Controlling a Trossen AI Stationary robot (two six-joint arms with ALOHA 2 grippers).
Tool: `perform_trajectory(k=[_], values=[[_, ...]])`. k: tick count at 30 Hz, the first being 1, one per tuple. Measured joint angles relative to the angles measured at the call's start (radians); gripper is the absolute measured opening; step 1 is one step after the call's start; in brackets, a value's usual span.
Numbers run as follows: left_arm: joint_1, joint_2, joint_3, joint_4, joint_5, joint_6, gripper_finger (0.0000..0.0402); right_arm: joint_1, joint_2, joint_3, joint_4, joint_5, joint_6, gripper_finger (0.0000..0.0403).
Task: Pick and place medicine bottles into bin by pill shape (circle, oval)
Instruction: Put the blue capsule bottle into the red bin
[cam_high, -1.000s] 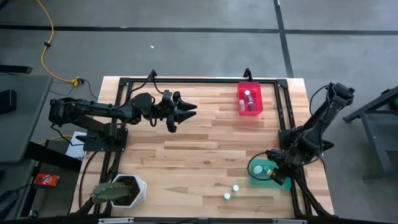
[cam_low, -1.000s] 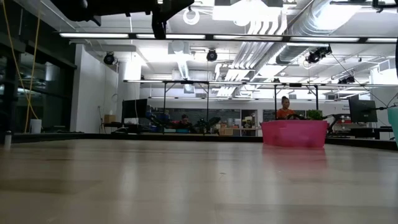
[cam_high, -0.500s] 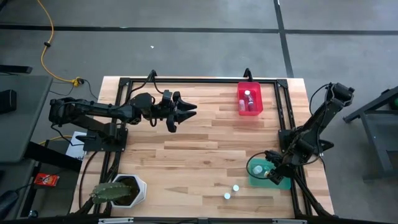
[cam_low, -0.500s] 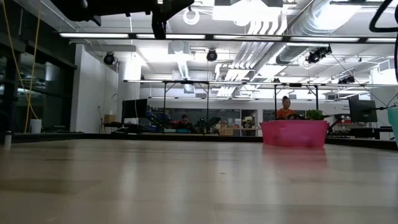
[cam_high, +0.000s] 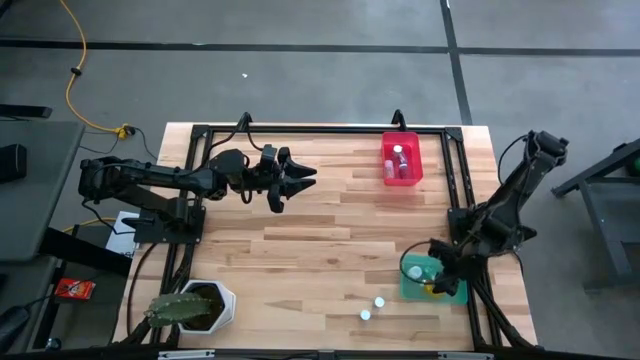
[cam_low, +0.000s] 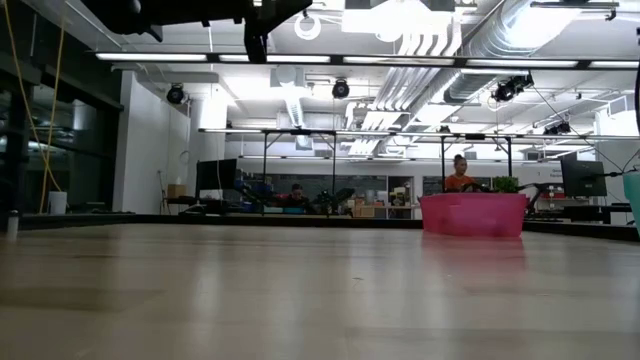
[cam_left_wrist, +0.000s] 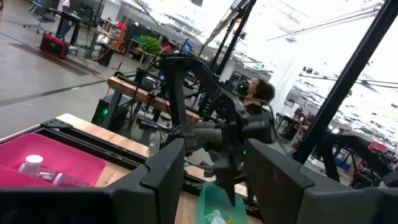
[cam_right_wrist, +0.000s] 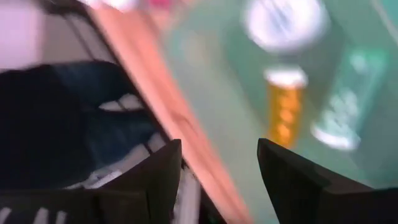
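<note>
Two small white-capped medicine bottles (cam_high: 372, 307) stand on the light wooden desk (cam_high: 320, 240) near its front edge, not yet sorted. More lie in the green plastic bin (cam_high: 412, 284) and in the pink plastic bin (cam_high: 401, 160). Over the last second the right gripper (cam_high: 437, 282) shifted a little above the green bin, approx. same place; a drop looks just done. Its fingers are apart, holding nothing. The left gripper (cam_high: 290, 180) hovers open at the desk's back, w/o load.

My right end effector (cam_high: 437, 281) hangs over the near-right bin (cam_high: 409, 289), which holds bottles (cam_right_wrist: 283, 111). Two more bottles (cam_high: 373, 307) stand on the counter (cam_high: 320, 235) just left of it. The far bin (cam_high: 402, 177) holds others. The pot (cam_high: 215, 305) sits near-left.
</note>
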Motion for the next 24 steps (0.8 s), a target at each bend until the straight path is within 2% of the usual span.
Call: perform_trajectory(k=[2,5,8,10,12,18,24], values=[[0.0,0.0,0.0,0.0,0.0,0.003,0.0159,-0.001,-0.035,0.029,-0.008,0.092,-0.046,0.0204],[0.0,0.0,0.0,0.0,-0.003,0.007,0.0159,-0.026,-0.079,0.064,-0.009,0.29,-0.125,0.0204],[0.0,0.0,0.0,0.0,-0.045,0.048,0.0159,-0.076,-0.109,0.093,-0.004,0.501,-0.247,0.0204],[0.0,0.0,0.0,0.0,-0.067,0.061,0.0159,-0.123,-0.119,0.106,0.006,0.589,-0.345,0.0204],[0.0,0.0,0.0,0.0,-0.085,0.062,0.0159,-0.178,-0.121,0.11,0.024,0.617,-0.462,0.0204],[0.0,0.0,0.0,0.0,-0.09,0.052,0.0159,-0.339,-0.098,0.109,0.128,0.602,-0.858,0.0204],[-0.001,0.0,0.0,-0.017,-0.085,0.044,0.0159,-0.473,-0.032,0.108,0.338,0.593,-1.256,0.0204]])
